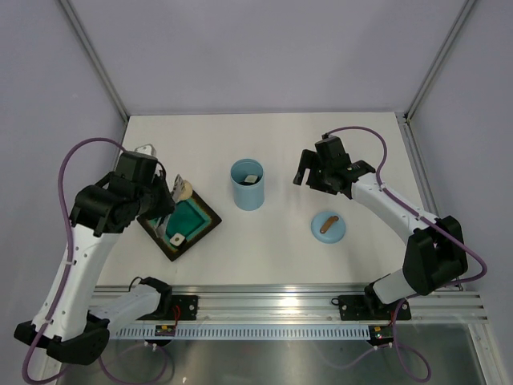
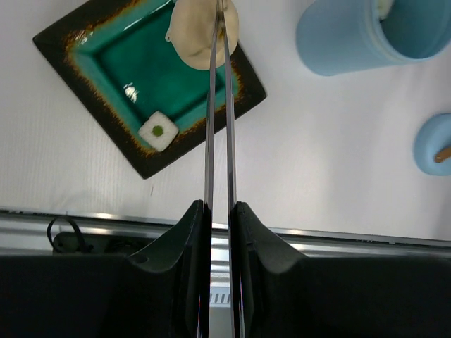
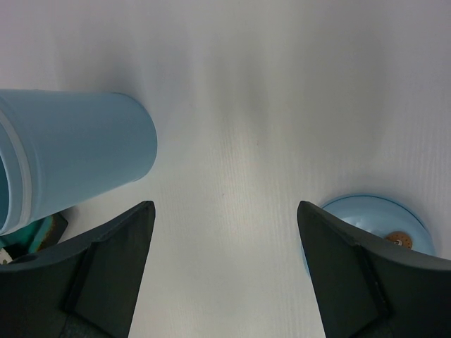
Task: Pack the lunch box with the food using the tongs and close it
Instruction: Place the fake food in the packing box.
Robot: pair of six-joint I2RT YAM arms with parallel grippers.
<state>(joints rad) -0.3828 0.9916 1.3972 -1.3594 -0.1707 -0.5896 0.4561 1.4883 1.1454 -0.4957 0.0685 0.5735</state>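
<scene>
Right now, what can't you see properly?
- Top view: left arm hides part of the tray; the food inside the lunch box is too small.
- Left wrist view: top edge cuts off the tongs tips and the lunch box.
- Right wrist view: right end effector covers part of the lid.

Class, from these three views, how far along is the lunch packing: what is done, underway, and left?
Done: at least one piece sits in the lunch box. In hand: the left gripper squeezes the tongs, which pinch a beige disc over the tray edge. Left: that disc and the white square on the tray must go in, then the lid, lying beside the open right gripper, goes on.
</scene>
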